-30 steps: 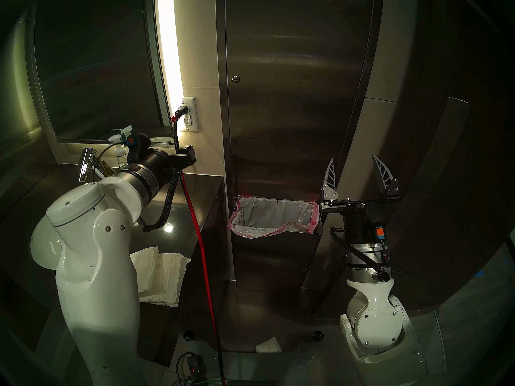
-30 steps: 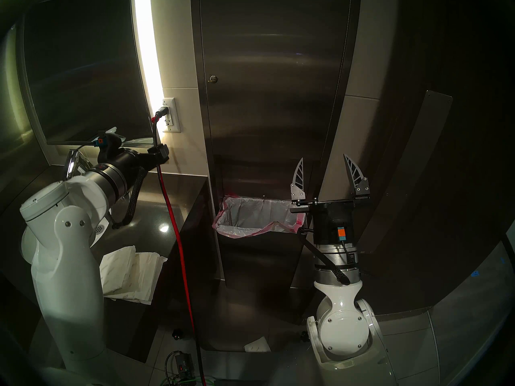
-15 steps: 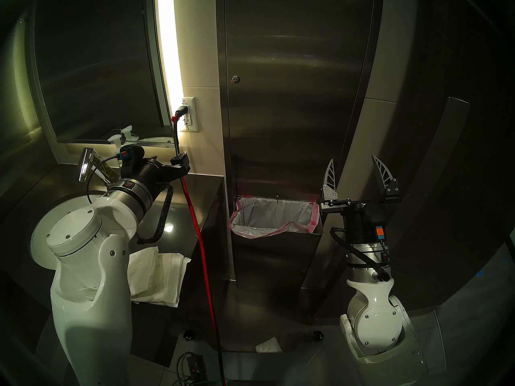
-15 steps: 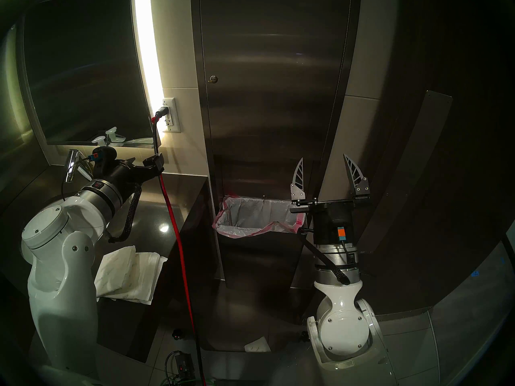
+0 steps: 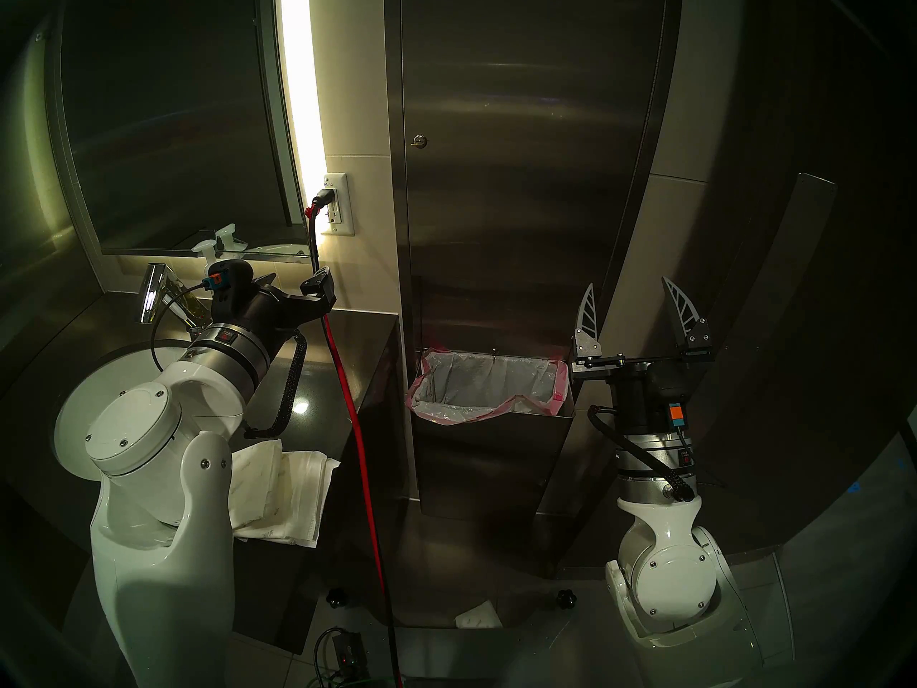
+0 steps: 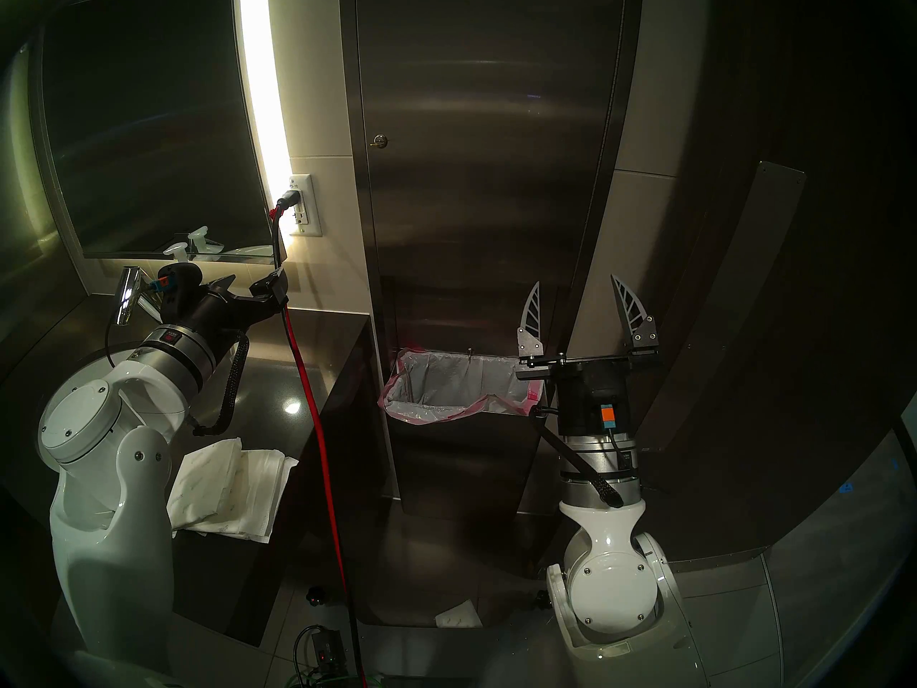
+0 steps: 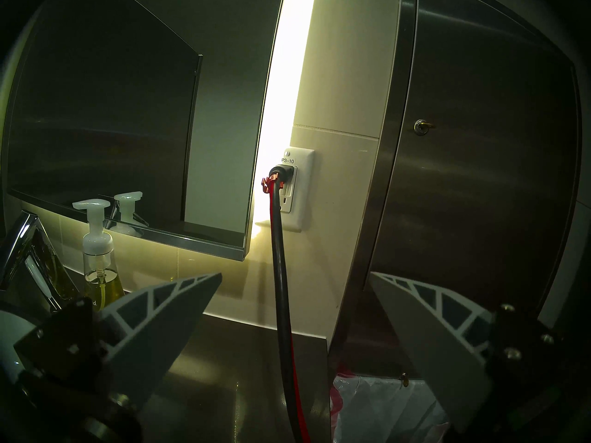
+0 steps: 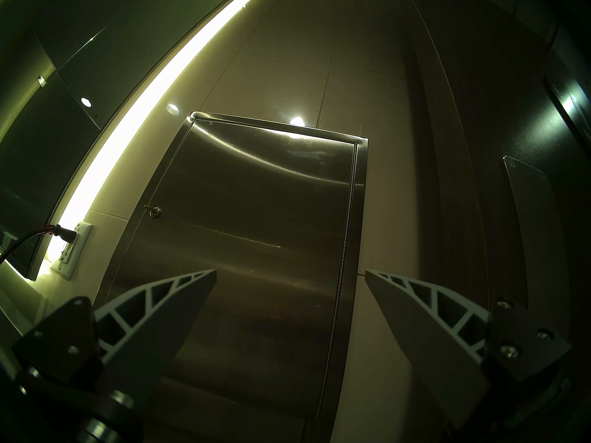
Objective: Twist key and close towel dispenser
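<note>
The right gripper [image 8: 291, 274] has its two fingers spread wide and holds nothing, below the closed steel door of the towel dispenser [image 8: 256, 241], where the key [image 8: 150, 208] sits in the small round lock [image 8: 155, 212].

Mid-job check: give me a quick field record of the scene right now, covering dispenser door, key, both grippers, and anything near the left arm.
dispenser door: the towel dispenser door looks flush with its frame, apparently shut
key: the key sits in the round lock, not held by either gripper
left gripper: left gripper open, empty, over the counter, well short of the lock
right gripper: right gripper open, empty, pointing up beside the waste bin
near left arm: red cord from the wall outlet; soap bottle; paper towels on the counter
</note>
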